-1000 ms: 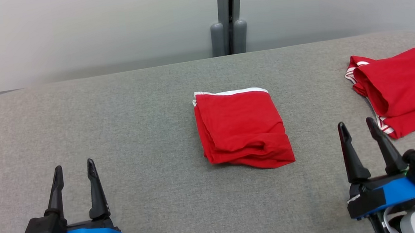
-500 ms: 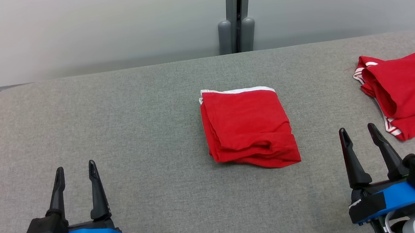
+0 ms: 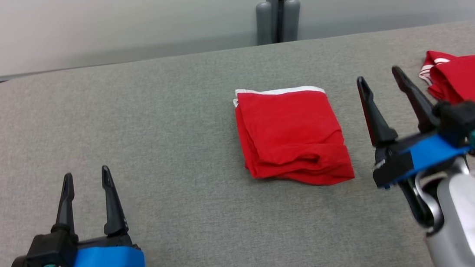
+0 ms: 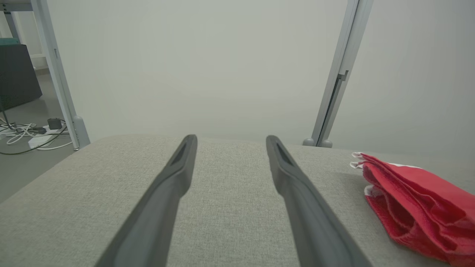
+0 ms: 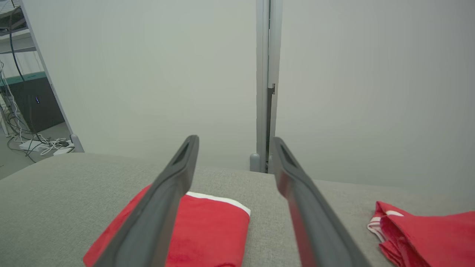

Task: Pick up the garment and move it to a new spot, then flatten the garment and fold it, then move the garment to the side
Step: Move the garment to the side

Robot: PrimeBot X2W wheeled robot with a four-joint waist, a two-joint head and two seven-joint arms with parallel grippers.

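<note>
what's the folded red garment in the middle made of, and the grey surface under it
Folded red garment: probably a soft matte knit such as cotton jersey, given its limp creases and rolled folds; white trim along the far edge. Grey surface: seemingly a matte woven or felt-like fabric cover with fine heathered grain; fibre unclear.

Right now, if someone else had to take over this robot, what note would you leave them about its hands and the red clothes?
The left gripper is open and empty, over the table, well left of the folded red garment.
The right gripper is open and empty, just right of that garment, between it and a second red garment at the table's right edge.
Done: the centre garment looks folded, white trim at its far edge.
Left: probably grasp it and move it to the side.
</note>
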